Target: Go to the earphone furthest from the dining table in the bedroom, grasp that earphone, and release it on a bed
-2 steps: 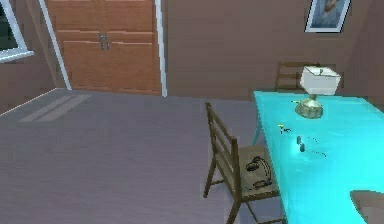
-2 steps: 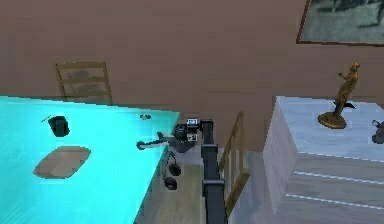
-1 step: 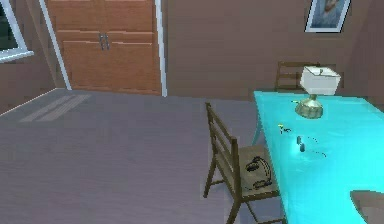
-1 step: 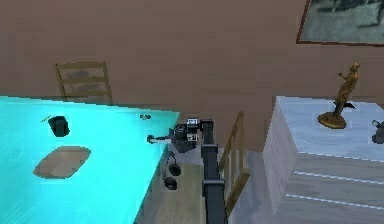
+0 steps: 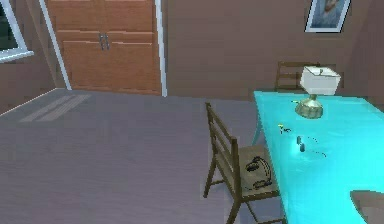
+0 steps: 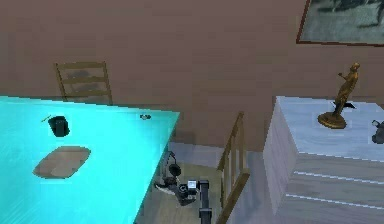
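**Gripper at the chair beside the turquoise table**

The gripper [image 6: 170,186] shows low in the arm side view, at the end of the dark arm [image 6: 206,208]. How its jaws stand cannot be told. Whether it holds anything cannot be told either, since the table edge and the chair seat lie close behind its far end.

Just above the gripper in that view is a small dark looped thing [image 6: 172,159]. The forward view shows the earphone [image 5: 257,167] as a dark loop lying on the seat of the wooden chair [image 5: 232,150]. This chair stands drawn up to the long side of the turquoise table [image 6: 110,140].

On the table are a dark cup [image 6: 60,125], a brownish oval mat [image 6: 62,160], a white-shaded lamp [image 5: 318,86] and a few small dark bits [image 5: 303,141] too small to name. A second chair [image 6: 84,78] stands at the far side.

Beyond the near chair, a white dresser [image 6: 320,160] bears a gilded statuette [image 6: 343,98] below a framed picture [image 6: 345,20]. A wooden double door [image 5: 105,45] closes the far wall in the forward view.
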Robot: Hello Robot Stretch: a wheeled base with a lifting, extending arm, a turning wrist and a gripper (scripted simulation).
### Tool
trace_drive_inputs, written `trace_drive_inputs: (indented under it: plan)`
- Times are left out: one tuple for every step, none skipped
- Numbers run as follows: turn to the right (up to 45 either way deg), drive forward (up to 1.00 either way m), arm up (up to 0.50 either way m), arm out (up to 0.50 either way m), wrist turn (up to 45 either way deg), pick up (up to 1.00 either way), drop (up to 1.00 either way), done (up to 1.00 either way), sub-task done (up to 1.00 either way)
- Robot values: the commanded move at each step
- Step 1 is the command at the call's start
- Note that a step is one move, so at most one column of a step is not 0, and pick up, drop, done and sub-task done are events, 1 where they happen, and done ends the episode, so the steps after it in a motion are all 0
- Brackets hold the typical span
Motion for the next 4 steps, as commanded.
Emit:
trace_drive_inputs:
  plan:
    - [0.0,0.0,0.0,0.0,0.0,1.0,0.0,0.0,0.0]
    - [0.0,0.0,0.1,0.0,0.0,0.0,0.0,0.0,0.0]
    - [0.0,0.0,0.44,0.0,0.0,0.0,0.0,0.0,0.0]
    - [0.0,0.0,0.0,0.0,-45.0,0.0,0.0,0.0,0.0]
